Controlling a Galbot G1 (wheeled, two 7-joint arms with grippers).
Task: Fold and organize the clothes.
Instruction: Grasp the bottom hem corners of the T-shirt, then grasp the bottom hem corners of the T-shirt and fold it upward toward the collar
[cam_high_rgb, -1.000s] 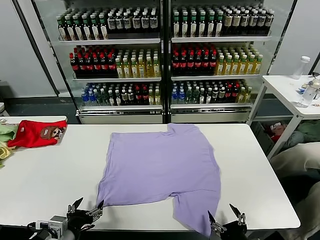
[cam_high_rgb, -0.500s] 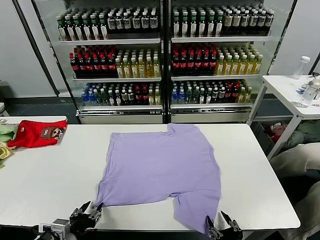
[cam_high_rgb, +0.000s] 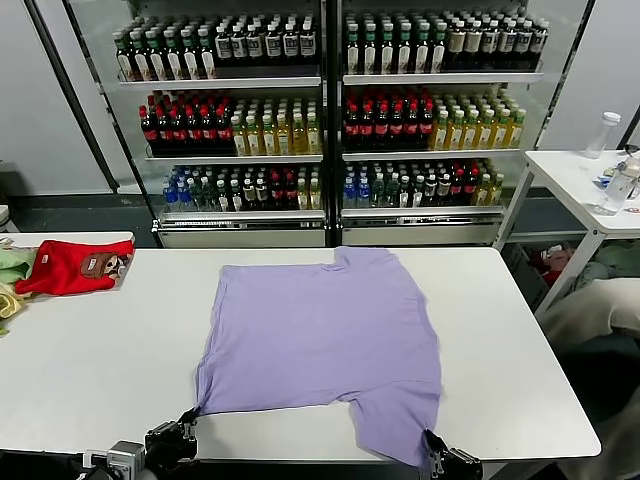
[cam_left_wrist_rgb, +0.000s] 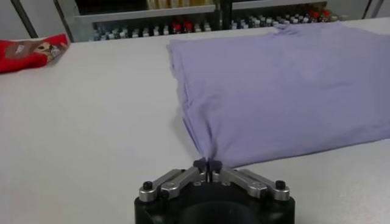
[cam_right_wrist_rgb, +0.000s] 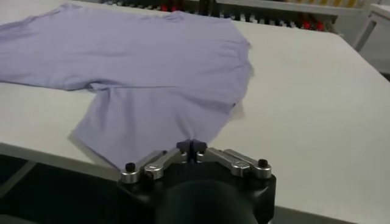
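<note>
The clothes, a plain lavender T-shirt (cam_high_rgb: 320, 340), lie spread flat on the white table (cam_high_rgb: 90, 350), one sleeve reaching the near edge. My left gripper (cam_high_rgb: 188, 420) is shut on the shirt's near left corner at the table's front edge. In the left wrist view that gripper (cam_left_wrist_rgb: 208, 163) pinches a pulled-up point of the shirt (cam_left_wrist_rgb: 286, 85). At the near right my right gripper (cam_high_rgb: 432, 448) is shut on the sleeve's edge. The right wrist view shows this gripper (cam_right_wrist_rgb: 192, 147) clamped on the edge of the sleeve (cam_right_wrist_rgb: 152, 61).
A red garment (cam_high_rgb: 72, 266) with a brown patch lies at the table's far left, green and yellow cloth (cam_high_rgb: 10, 268) beside it. Drink coolers (cam_high_rgb: 330, 110) stand behind the table. A second white table (cam_high_rgb: 585, 180) with bottles is at the right.
Both grippers went from wide open to shut, each closing on the shirt's near edge. The left corner is now drawn into a small point.
</note>
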